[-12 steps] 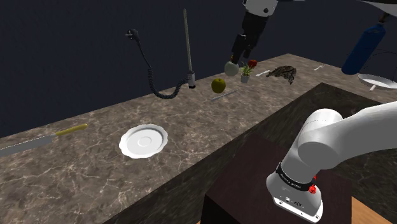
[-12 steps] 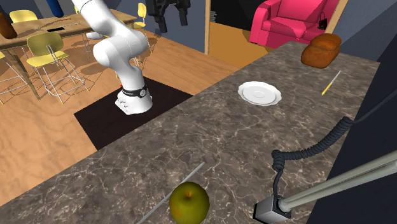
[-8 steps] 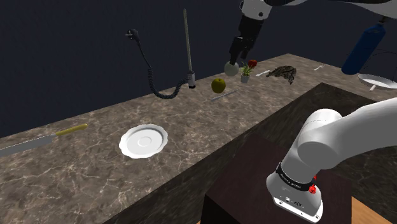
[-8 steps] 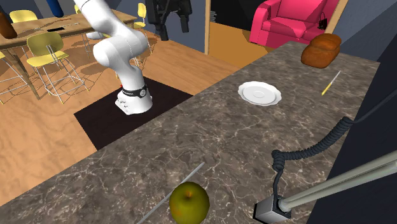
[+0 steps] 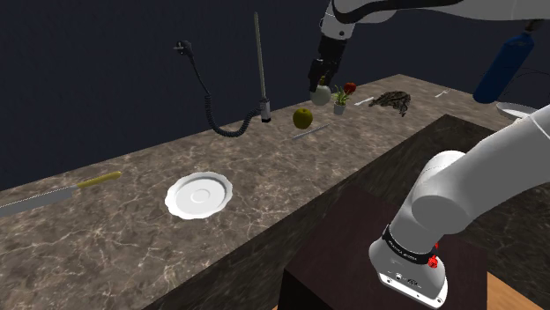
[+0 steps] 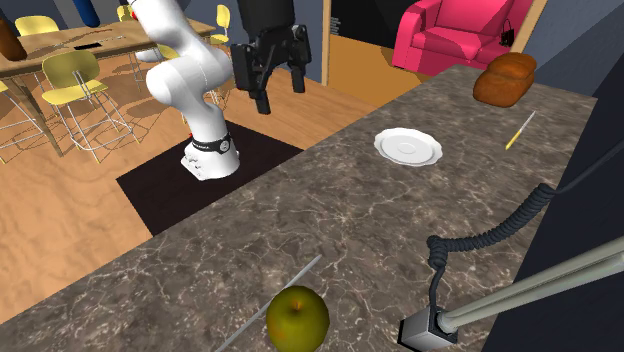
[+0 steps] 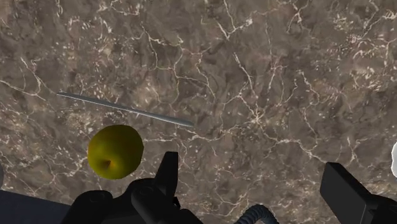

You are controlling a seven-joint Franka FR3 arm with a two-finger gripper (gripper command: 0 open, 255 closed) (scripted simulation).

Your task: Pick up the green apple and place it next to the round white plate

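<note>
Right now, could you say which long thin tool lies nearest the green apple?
The slim grey rod, flat beside the round green apple; the yellow-handled knife lies far off.

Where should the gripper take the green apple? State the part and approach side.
Across its widest middle, from straight above: the green apple is round, rests on the marbled counter, and the thin grey rod lies apart, so the open gripper likely fits around it.

White arm (image 5: 494,167) reaching up and out, pincer (image 6: 280,88) pointing down, fingers (image 7: 343,188) spread wide, nothing clasped
</note>
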